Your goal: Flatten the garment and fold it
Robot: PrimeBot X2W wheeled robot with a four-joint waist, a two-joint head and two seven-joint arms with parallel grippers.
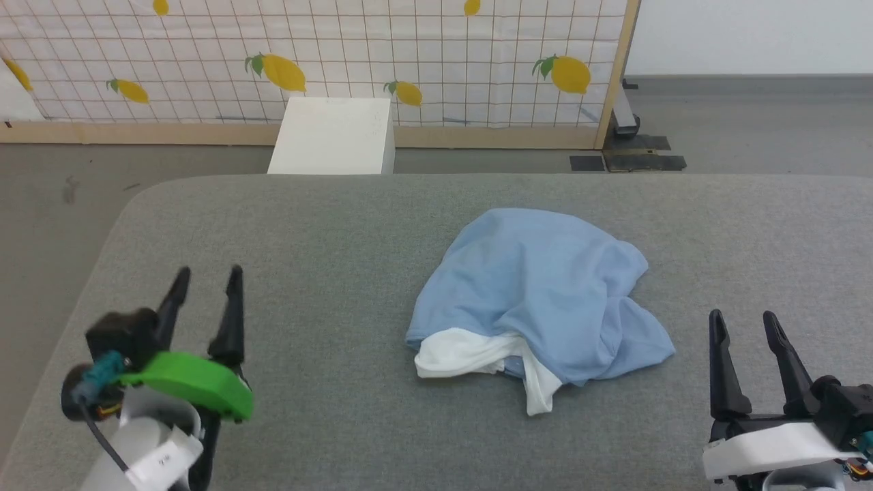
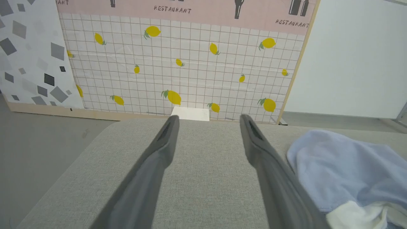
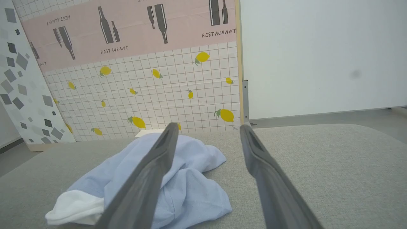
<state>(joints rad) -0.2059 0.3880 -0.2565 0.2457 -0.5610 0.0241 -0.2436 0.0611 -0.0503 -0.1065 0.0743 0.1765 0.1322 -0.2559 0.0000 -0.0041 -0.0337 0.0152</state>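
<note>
The garment (image 1: 539,293) is a light blue shirt lying crumpled in a heap on the grey table (image 1: 327,273), a little right of centre, with white cloth poking out at its near edge. It also lies at the right of the left wrist view as the garment (image 2: 346,168) and at the lower left of the right wrist view as the garment (image 3: 187,181). My left gripper (image 1: 208,276) hovers open over the table's near left, well apart from the cloth. My right gripper (image 1: 743,319) stands open at the near right, just clear of the shirt's right edge. Nothing is between either pair of fingers.
A white box (image 1: 334,136) stands on the floor beyond the table's far edge. Behind it runs a lemon-patterned partition (image 1: 409,61) with a wooden frame. The table's rounded left corner (image 1: 136,198) drops to grey floor.
</note>
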